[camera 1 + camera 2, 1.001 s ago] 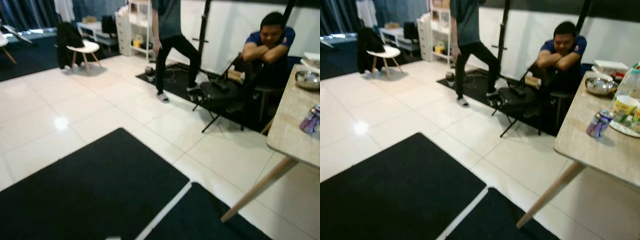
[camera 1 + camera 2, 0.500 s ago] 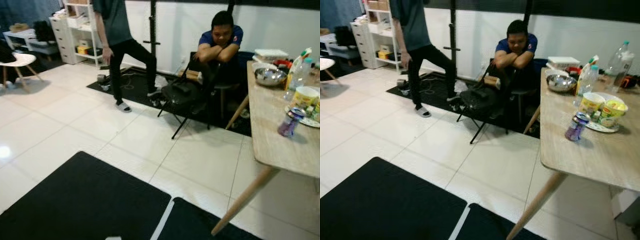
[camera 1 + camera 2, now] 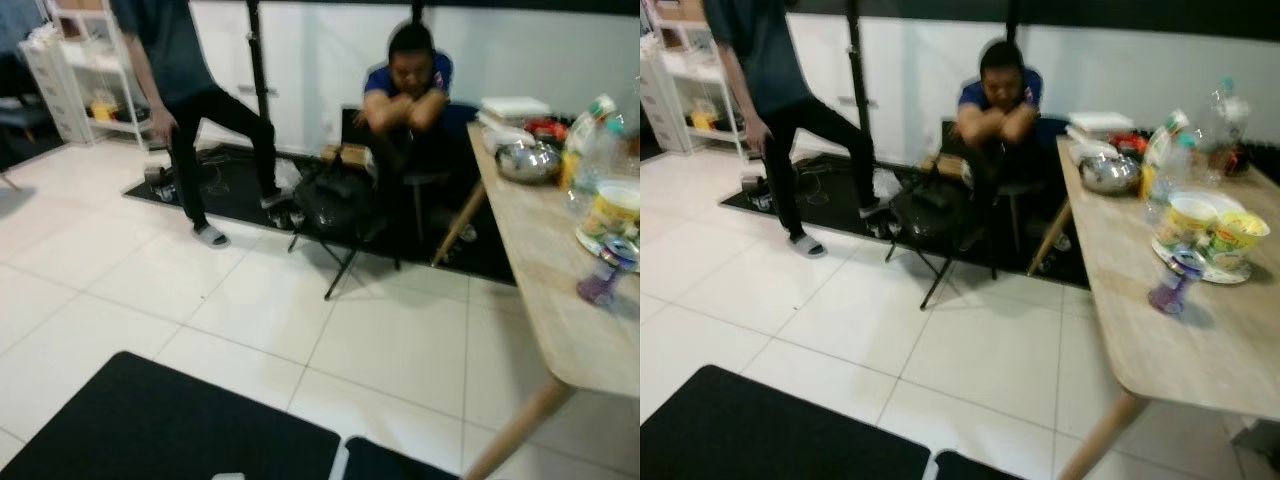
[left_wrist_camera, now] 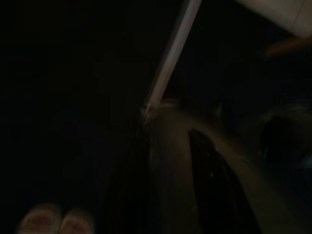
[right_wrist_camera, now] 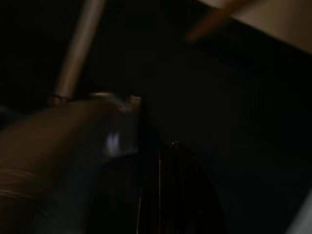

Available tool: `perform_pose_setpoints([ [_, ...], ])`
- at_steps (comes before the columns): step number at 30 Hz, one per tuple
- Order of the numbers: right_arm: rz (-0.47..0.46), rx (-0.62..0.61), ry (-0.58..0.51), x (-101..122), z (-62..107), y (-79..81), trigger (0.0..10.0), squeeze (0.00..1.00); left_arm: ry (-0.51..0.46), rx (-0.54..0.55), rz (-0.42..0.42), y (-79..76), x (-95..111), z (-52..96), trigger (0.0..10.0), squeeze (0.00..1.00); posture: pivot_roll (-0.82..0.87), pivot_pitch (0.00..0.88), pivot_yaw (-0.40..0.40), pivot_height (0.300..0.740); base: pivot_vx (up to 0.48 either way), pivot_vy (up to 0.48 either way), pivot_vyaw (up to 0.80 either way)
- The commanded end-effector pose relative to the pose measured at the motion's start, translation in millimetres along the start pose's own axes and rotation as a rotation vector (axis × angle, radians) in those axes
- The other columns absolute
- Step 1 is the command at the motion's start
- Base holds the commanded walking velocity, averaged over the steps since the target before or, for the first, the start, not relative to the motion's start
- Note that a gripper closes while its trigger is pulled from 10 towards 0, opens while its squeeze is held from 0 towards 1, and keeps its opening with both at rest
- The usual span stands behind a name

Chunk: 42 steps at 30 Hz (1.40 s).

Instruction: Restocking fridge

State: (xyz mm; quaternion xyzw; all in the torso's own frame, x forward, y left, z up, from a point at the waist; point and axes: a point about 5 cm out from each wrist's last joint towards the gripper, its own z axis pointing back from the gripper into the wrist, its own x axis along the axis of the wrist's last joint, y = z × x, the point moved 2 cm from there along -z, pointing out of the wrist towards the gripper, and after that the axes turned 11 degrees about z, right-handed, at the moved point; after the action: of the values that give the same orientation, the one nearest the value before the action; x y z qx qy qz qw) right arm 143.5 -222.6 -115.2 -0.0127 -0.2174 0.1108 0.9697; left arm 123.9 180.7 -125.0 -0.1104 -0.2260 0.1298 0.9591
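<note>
A light wooden table [image 3: 1163, 345] stands at the right. On it are a purple can [image 3: 1170, 285], two yellow cups [image 3: 1185, 220] on a white plate [image 3: 1230, 273], clear plastic bottles [image 3: 1160, 165], a metal bowl [image 3: 1108, 172] and a white box [image 3: 1100, 122]. Both arms hang idle in the dark. My left gripper [image 4: 168, 131] and right gripper [image 5: 161, 161] appear as dim black shapes over a dark floor. The picture is blurred.
One person [image 3: 770, 90] stands at the far left on a black mat; another [image 3: 1000, 95] sits by the table's far end, behind a black folding stand with a bag [image 3: 930, 215]. Black mats [image 3: 770, 430] lie near me. A table leg [image 3: 1090, 445] slants out. White shelves [image 3: 685, 80] stand far left.
The whole picture has slid left as the camera turned right. The table and the things on it now stand fuller in view, and the black mats fill less of the foreground.
</note>
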Motion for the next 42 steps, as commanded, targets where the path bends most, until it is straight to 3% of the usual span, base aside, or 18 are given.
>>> perform_pose_setpoints([
  [1, 0.004, -0.016, 0.014, -4.7, 2.1, -7.2, 10.0, 0.0, 0.001, -0.007, -0.004, -3.5, 1.1, -1.3, 10.0, 0.0, -0.07, 0.0, 0.009, 0.74, 0.416, 0.0, 0.0],
  [22, -0.005, -0.014, 0.012, -4.5, 1.8, -6.0, 10.0, 0.0, 0.002, -0.006, -0.007, -3.4, 1.1, -1.3, 10.0, 0.0, -0.07, 0.0, 0.011, 0.74, 0.417, 0.0, 0.0],
  [42, -0.006, -0.006, 0.034, -7.1, 1.5, -3.8, 10.0, 0.0, 0.005, -0.006, -0.011, -3.3, 1.2, -1.4, 10.0, 0.0, -0.07, 0.0, 0.013, 0.74, 0.408, 0.0, -0.78],
])
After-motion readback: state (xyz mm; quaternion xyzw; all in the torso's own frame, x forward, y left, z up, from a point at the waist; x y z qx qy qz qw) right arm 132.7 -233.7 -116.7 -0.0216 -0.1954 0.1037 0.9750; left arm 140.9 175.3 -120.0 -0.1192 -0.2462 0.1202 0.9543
